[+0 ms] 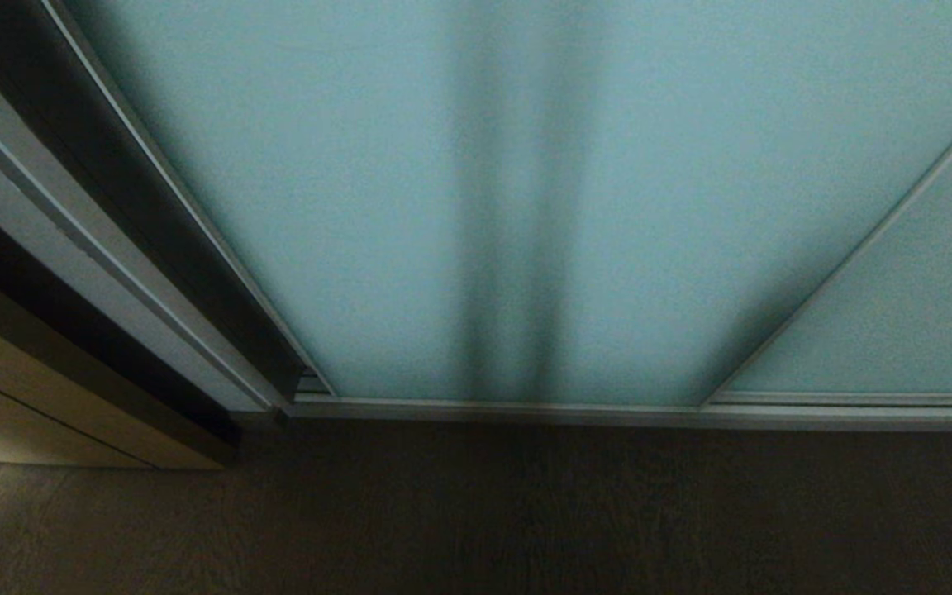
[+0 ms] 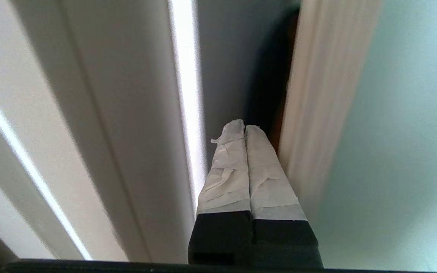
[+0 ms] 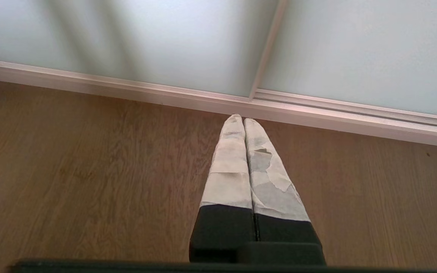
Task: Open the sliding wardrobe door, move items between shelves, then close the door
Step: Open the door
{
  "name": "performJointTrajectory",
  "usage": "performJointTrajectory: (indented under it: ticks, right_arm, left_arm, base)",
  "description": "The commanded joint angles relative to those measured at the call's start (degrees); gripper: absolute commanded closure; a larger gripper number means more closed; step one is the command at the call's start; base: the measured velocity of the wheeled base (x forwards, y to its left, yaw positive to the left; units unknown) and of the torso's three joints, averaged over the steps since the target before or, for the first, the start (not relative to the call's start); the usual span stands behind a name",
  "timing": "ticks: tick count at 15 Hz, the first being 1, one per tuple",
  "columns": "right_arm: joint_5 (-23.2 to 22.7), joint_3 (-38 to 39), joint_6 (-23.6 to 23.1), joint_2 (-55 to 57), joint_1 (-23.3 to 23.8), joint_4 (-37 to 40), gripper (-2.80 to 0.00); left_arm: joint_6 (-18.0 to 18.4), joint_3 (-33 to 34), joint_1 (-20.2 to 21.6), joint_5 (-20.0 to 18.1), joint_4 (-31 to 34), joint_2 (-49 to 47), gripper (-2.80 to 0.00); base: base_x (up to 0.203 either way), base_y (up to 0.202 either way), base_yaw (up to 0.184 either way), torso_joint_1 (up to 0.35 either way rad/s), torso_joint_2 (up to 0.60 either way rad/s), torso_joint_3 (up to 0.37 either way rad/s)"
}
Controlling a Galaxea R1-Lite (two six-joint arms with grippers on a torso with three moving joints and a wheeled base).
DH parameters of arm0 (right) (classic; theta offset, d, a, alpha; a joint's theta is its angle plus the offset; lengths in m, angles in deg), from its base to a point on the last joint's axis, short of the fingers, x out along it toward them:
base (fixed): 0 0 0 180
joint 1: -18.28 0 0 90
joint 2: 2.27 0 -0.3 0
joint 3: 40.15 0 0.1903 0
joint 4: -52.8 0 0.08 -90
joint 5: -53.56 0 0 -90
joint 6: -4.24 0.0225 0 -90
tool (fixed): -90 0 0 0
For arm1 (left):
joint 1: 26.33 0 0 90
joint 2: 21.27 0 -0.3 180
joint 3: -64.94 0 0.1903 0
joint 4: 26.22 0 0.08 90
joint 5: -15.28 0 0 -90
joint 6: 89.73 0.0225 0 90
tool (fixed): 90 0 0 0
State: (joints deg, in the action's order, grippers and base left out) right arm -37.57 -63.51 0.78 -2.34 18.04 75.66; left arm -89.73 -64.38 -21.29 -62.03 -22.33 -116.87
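Note:
The sliding wardrobe door (image 1: pixel 525 207), frosted pale blue-green glass in a slim silver frame, fills the head view and stands nearly shut. No arm shows there. In the left wrist view my left gripper (image 2: pixel 244 127) is shut and empty. Its taped fingertips sit in the narrow dark gap between the door's vertical frame edge (image 2: pixel 317 113) and the white wardrobe side post (image 2: pixel 127 132), close against the frame edge. My right gripper (image 3: pixel 243 118) is shut and empty, hanging over the wooden floor (image 3: pixel 89 170). The items and the shelves are hidden behind the door.
A silver bottom track (image 1: pixel 608 411) runs along the floor below the door. A second glass panel (image 1: pixel 897 330) overlaps it on the right. Left of the door stand a dark-and-grey wall frame (image 1: pixel 112 248) and a pale wooden cabinet side (image 1: pixel 30 397).

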Motion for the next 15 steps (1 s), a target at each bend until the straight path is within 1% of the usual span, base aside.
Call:
performJointTrajectory:
  ticks: [1, 3, 5, 7, 8, 12, 15]
  right_arm:
    - [0.0, 0.0, -0.1, -0.1, 0.0, 0.0, 0.0]
    - [0.0, 0.0, -0.1, -0.1, 0.0, 0.0, 0.0]
    - [0.0, 0.0, -0.1, -0.1, 0.0, 0.0, 0.0]
    - [0.0, 0.0, -0.1, -0.1, 0.0, 0.0, 0.0]
    - [0.0, 0.0, -0.1, -0.1, 0.0, 0.0, 0.0]
    - [0.0, 0.0, -0.1, -0.1, 0.0, 0.0, 0.0]
    - [0.0, 0.0, -0.1, -0.1, 0.0, 0.0, 0.0]
  left_arm:
    - [-0.5, 2.0, -2.2, -1.0, 0.6, 2.7, 0.0]
    - [-0.8, 4.2, -3.1, -2.0, 0.6, 3.2, 0.0]
    - [-1.2, 5.8, -5.1, -2.4, 0.7, 4.2, 0.0]
    - [-1.7, 7.6, -6.1, -4.3, 0.7, 4.9, 0.0]
    - [-1.7, 7.8, -7.0, -4.4, 0.6, 4.9, 0.0]
    - [-1.6, 8.5, -13.1, -4.5, 0.7, 5.3, 0.0]
    - [-1.7, 8.9, -16.4, -4.5, 0.8, 4.3, 0.0]
  base:
    - [0.0, 0.0, 0.0, 0.0, 0.0, 0.0]
    - [0.0, 0.0, 0.0, 0.0, 0.0, 0.0]
    - [0.0, 0.0, 0.0, 0.0, 0.0, 0.0]
    - [0.0, 0.0, 0.0, 0.0, 0.0, 0.0]
    - [0.0, 0.0, 0.0, 0.0, 0.0, 0.0]
    - [0.0, 0.0, 0.0, 0.0, 0.0, 0.0]
    - [0.0, 0.0, 0.0, 0.0, 0.0, 0.0]
